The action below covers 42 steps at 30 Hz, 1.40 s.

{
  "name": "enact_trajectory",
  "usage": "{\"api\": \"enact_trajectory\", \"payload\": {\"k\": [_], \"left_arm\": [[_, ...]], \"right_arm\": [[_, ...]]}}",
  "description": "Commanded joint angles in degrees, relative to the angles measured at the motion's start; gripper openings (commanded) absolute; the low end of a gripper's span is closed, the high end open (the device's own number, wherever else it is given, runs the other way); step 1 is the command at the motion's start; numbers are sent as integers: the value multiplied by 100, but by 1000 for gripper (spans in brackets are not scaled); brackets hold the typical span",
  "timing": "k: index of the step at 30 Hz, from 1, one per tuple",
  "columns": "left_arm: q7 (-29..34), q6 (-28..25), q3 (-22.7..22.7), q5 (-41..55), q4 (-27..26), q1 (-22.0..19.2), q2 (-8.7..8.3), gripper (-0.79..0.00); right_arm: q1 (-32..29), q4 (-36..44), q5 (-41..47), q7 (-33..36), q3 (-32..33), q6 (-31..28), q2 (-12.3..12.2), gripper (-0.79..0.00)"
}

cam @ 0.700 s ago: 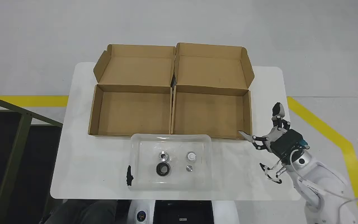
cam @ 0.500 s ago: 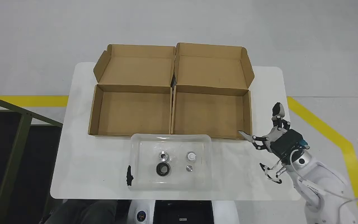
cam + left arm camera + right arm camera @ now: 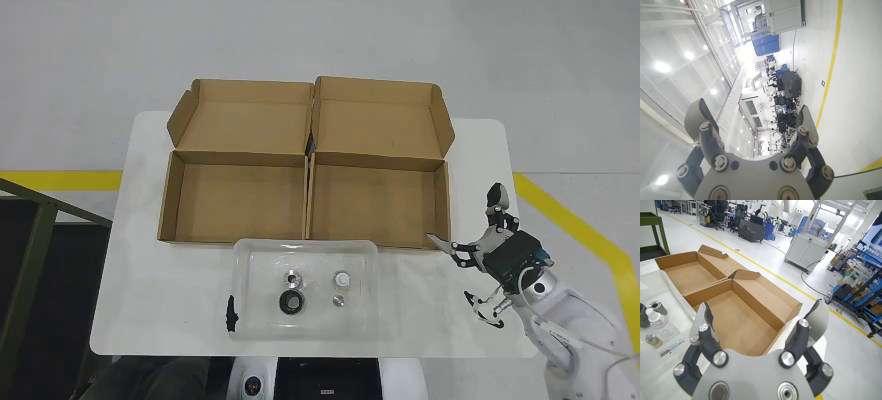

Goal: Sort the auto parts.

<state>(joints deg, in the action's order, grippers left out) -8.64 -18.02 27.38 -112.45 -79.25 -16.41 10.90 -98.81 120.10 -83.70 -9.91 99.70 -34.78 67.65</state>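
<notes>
A clear plastic tray (image 3: 260,262) at the table's front holds the parts: a metal cylinder (image 3: 292,278), a dark bearing ring (image 3: 291,301), a white-capped bottle (image 3: 343,278) and a small metal plug (image 3: 340,299). Behind it stand two open cardboard boxes, left (image 3: 235,200) and right (image 3: 375,205), both with bare floors. My right gripper (image 3: 468,262) hovers open over the table's right side, beside the right box's front corner, with nothing in it. Its wrist view faces the right box (image 3: 757,306) and the bottle (image 3: 659,321). My left gripper (image 3: 752,106) is open and points up into the hall.
A small black object (image 3: 231,313) lies on the table at the tray's left front corner. Both box lids (image 3: 375,115) are folded back flat toward the far edge. White table (image 3: 150,290) shows left and right of the tray.
</notes>
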Motion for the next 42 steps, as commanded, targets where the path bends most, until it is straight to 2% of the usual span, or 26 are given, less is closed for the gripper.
{"api": "enact_trajectory", "payload": {"k": [1,5,11,19,27,42], "left_arm": [[0,0,0,0,0,0,0,-1],[0,0,0,0,0,0,0,0],[0,0,0,0,0,0,0,0],[0,0,0,0,0,0,0,0],[0,0,0,0,0,0,0,0],[0,0,0,0,0,0,0,0]], "right_arm": [[0,0,0,0,0,0,0,0],[14,20,-43,35,-24,-16,-3,0],[377,-18,-120,291,-355,-417,-42,0],[905,14,-275,825,-1116,-908,-71,0],[1286,-64,-484,1013,-1805,-1210,-84,0],[1641,-289,-780,1640,-2776,-1677,-113,0]]}}
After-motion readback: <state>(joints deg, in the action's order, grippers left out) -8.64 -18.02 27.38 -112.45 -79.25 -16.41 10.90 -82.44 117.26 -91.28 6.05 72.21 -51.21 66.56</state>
